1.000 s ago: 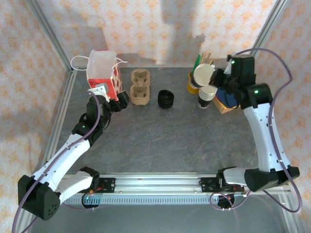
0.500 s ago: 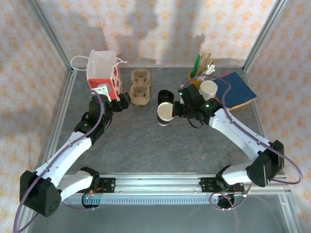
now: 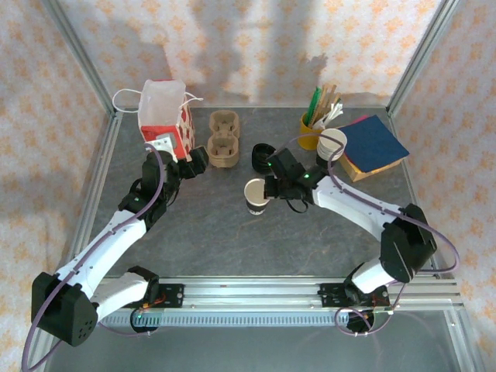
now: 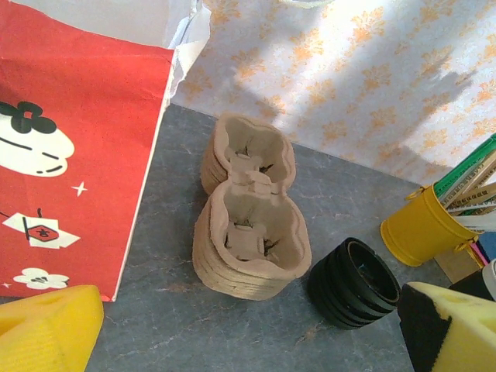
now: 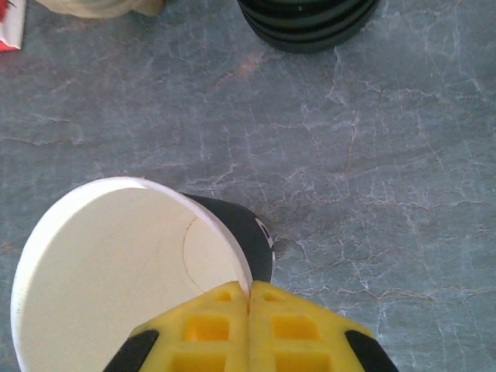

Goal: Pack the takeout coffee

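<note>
- Where the two arms are bolted along the 6 o'clock edge of the table [image 3: 201, 232], both reach in toward its middle.
- The coffee cup [image 3: 256, 195] sits upright near the table's centre, with dark sides and a white mouth open to the top.
- The right claw [image 3: 265, 189] meets the cup from its 3 o'clock side, clenched on the rim. In the right wrist view the yellow pads [image 5: 209, 325] pinch the wall of the cup [image 5: 116, 287] between them. I cannot tell whether the base touches the table.
- The left claw [image 3: 192, 164] is at 10 o'clock from the cup and well apart from it. It is released, its yellow pads [image 4: 46, 325] spread wide with nothing between them.
- A stack of black lids [image 3: 262, 155] stands near the cup at its 12 o'clock.
- A stack of pulp carriers [image 3: 223, 139] lies at 11 o'clock, just beside the lids and not touching them.
- A red and white bag [image 3: 163, 116] stands at 10 o'clock, in the far left corner.
- A yellow cup of sticks [image 3: 312, 132] stands at 1 o'clock, with a stack of white cups [image 3: 332, 143] just beside it.
- A blue book [image 3: 376, 143] lies at 2 o'clock.
</note>
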